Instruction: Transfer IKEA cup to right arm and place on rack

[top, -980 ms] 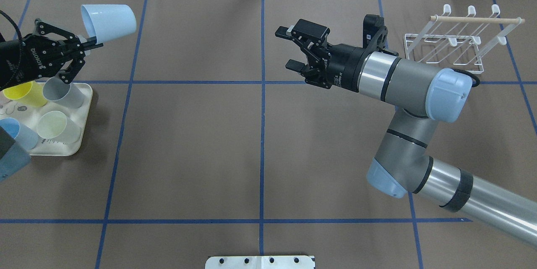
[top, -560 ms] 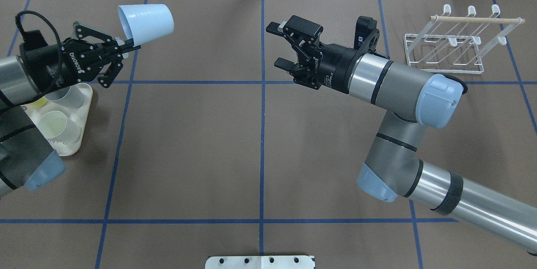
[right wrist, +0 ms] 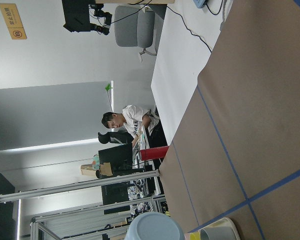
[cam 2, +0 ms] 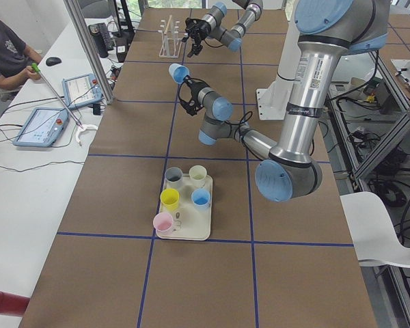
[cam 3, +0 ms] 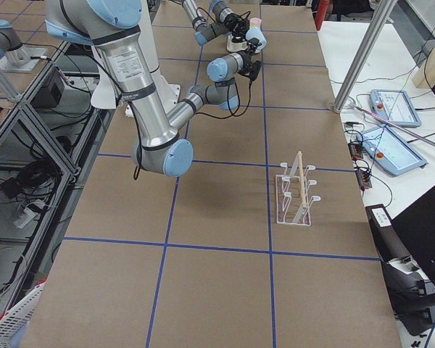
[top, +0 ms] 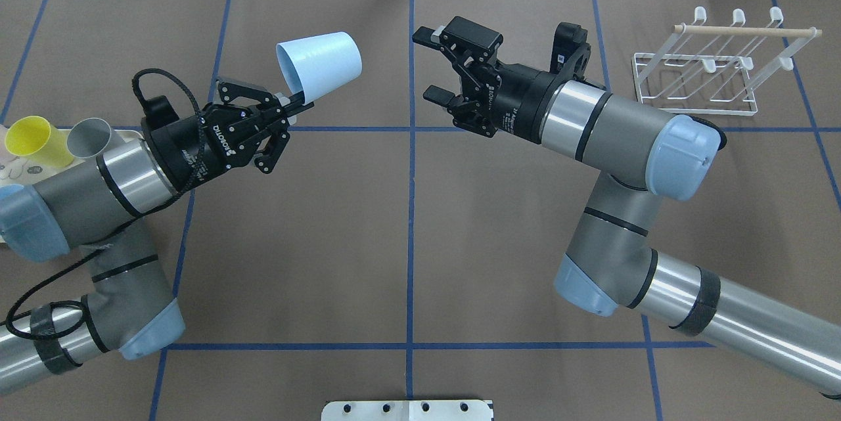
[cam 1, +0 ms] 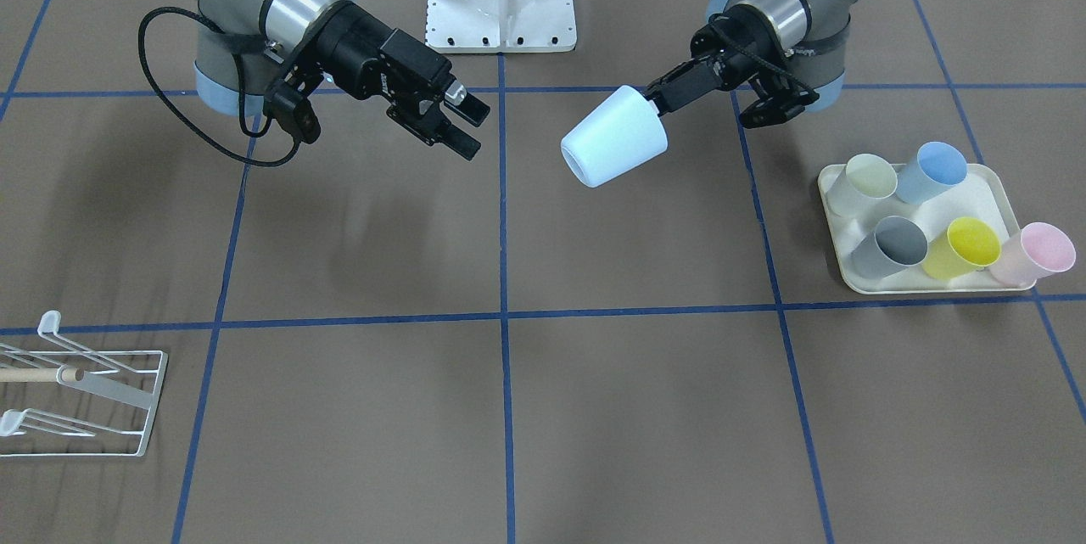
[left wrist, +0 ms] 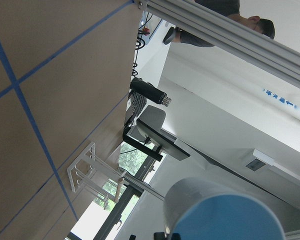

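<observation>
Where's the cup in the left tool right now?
In the overhead view the light blue cup hangs just left of the centre blue line, pinched at its rim by the left tool, a gap short of the open right tool.

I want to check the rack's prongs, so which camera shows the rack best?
Overhead exterior: the rack sits whole, unblocked and largest there. Front-facing crops it at the edge; exterior right shows it whole but small, exterior left tiny, the left wrist view only part.
</observation>
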Available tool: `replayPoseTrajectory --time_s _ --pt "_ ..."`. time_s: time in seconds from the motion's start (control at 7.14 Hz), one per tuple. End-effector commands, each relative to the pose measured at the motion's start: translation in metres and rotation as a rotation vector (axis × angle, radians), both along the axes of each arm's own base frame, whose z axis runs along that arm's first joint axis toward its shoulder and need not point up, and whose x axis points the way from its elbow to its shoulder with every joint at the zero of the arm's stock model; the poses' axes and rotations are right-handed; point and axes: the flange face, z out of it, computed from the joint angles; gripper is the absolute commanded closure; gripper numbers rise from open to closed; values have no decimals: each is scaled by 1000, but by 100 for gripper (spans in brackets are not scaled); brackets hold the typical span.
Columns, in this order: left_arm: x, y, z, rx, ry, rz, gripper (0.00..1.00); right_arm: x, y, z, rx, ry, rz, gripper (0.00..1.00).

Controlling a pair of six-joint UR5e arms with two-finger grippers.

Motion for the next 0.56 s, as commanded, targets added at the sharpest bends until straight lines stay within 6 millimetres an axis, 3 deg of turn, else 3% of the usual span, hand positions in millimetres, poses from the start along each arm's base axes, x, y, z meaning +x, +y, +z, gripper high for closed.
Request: replayPoseTrajectory --time_s 0.0,0.42 --pt "29 20 -21 -21 53 -12 100 -4 3 0 -10 -5 1 0" --pt "63 10 -39 -36 62 -47 100 -13 8 2 -17 -3 -6 0"
